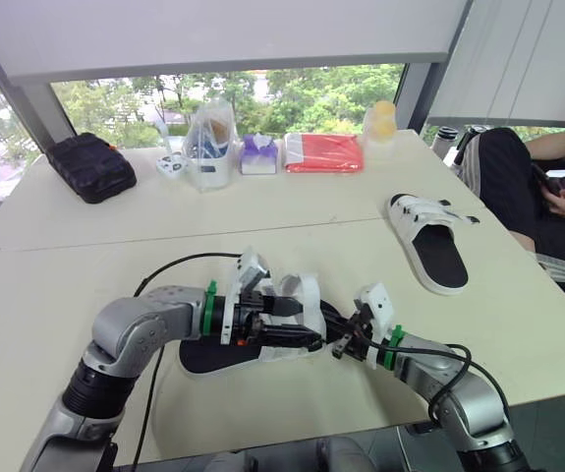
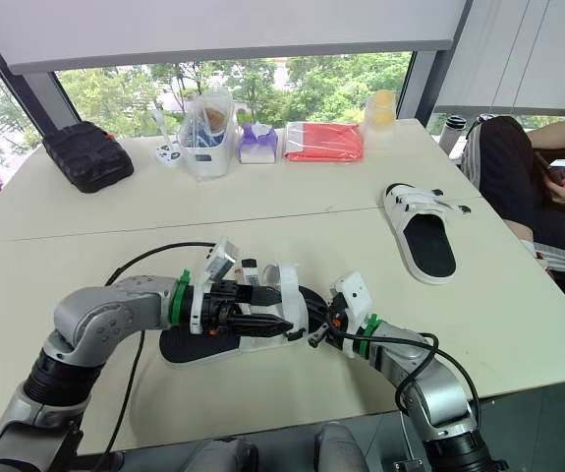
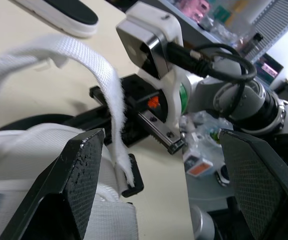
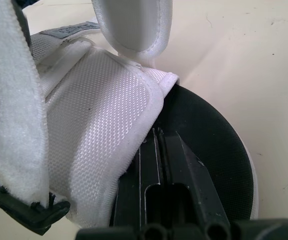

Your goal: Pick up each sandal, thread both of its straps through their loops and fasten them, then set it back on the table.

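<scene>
Lower centre, my left gripper (image 1: pixel 302 324) is spread wide around the loose strap (image 3: pixel 103 80) of the near sandal (image 1: pixel 213 356). My right gripper (image 4: pixel 156 132) is pressed together, tips hidden under the white upper (image 4: pixel 98 100); any pinch I can't confirm. The other sandal (image 1: pixel 429 246) lies mid-right.

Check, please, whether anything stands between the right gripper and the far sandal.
Nothing visible does: only bare table lies between the right gripper, at the near sandal, and the far sandal.

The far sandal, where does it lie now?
The far sandal lies on the table, on the robot's right in the eye views, close to the seated person.
</scene>
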`<action>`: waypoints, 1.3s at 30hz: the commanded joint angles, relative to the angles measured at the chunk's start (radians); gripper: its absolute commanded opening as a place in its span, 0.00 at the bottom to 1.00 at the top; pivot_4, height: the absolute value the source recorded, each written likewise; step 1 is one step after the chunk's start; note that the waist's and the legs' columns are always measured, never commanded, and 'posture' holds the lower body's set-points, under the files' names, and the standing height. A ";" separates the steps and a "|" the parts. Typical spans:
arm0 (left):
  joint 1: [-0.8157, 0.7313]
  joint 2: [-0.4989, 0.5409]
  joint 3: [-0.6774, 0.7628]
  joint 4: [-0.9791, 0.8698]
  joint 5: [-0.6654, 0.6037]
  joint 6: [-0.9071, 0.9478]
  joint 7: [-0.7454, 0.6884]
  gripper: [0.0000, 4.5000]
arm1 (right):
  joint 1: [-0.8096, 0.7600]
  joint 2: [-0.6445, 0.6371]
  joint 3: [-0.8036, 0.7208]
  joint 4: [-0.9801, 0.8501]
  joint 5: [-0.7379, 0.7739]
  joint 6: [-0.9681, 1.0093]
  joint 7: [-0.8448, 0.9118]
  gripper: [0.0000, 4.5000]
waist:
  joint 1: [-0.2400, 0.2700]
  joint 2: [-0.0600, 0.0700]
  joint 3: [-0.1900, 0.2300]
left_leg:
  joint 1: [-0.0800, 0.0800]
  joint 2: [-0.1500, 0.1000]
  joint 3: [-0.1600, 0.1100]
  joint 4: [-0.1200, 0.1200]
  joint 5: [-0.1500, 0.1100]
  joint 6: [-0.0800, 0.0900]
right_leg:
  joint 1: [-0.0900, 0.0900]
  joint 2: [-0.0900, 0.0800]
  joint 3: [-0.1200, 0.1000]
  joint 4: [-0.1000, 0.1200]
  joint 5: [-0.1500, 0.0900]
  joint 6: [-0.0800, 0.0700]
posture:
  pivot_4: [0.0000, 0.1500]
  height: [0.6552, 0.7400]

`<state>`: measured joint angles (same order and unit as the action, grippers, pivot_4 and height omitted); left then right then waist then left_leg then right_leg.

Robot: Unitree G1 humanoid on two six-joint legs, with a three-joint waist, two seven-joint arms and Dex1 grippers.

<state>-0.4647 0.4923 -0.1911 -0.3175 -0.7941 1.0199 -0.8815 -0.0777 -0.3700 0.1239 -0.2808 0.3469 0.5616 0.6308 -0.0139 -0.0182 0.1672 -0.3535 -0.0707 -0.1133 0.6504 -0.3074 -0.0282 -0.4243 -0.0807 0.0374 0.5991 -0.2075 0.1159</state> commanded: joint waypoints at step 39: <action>0.007 -0.045 -0.057 -0.012 0.144 -0.134 -0.016 0.02 | 0.034 0.005 0.031 0.061 -0.018 0.018 -0.018 0.00 | 0.001 0.001 -0.002 | 0.000 0.000 0.000 0.001 0.000 0.000 | 0.001 0.000 0.000 0.000 0.000 0.000 | 1.00 1.00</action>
<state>-0.4534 0.4620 -0.2762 -0.2972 -0.6209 0.8888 -0.9010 -0.0690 -0.3652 0.1240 -0.2768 0.3478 0.5529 0.6211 -0.0128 -0.0175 0.1648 -0.3533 -0.0706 -0.1136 0.6511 -0.3073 -0.0281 -0.4238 -0.0806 0.0375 0.5995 -0.2075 0.1159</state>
